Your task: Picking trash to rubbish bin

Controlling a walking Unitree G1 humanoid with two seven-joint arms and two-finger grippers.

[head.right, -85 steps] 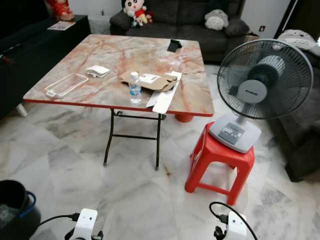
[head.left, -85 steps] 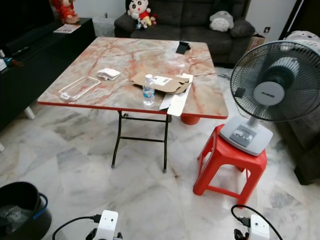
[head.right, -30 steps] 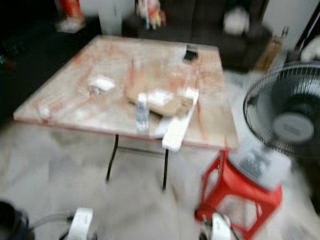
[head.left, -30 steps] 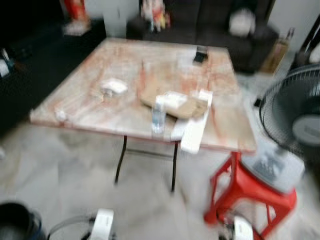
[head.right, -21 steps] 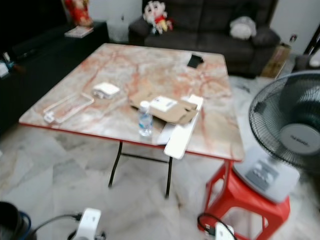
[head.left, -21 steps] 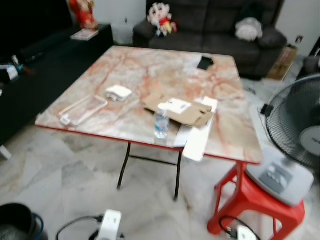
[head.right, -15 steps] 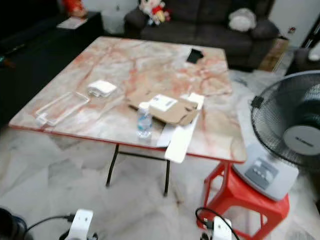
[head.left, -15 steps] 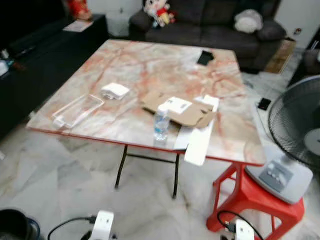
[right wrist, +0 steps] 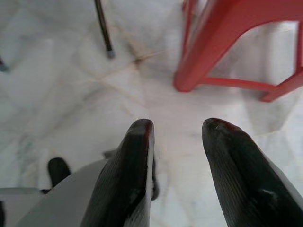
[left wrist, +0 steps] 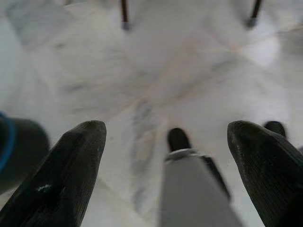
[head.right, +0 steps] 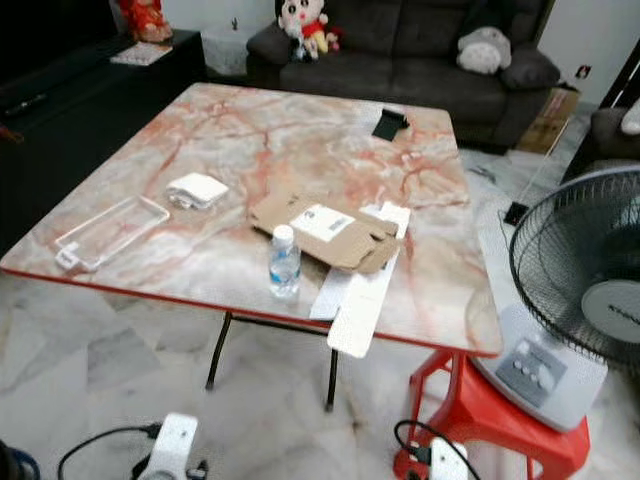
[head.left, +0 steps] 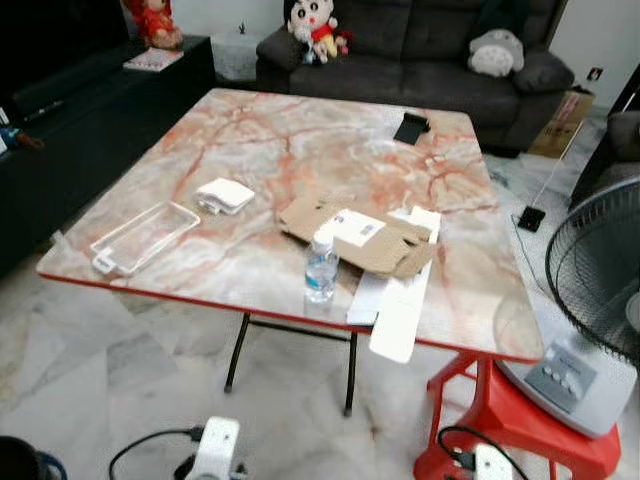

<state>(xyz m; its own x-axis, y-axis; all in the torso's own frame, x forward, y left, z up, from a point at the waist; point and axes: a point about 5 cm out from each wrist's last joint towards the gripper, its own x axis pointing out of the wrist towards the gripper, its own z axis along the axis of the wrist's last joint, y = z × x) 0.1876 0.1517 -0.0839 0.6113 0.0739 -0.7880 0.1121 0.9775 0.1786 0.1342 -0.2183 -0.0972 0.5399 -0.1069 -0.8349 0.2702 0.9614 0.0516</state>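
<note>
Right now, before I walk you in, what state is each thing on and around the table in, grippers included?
water bottle: upright, capped, near the table's front edge
cardboard: flattened, lying on the table
white strip: overhanging the front edge
clear tray: flat, empty
fan: standing on the red stool
left gripper: open, empty
right gripper: open, empty

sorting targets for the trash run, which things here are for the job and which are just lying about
For the job, as likely trash on the table:
bottle
cardboard
white strip
clear tray
white packet
Both grippers hang low over the floor, the left open.

Lying about:
fan
red stool
sofa
dolls
black item
</note>
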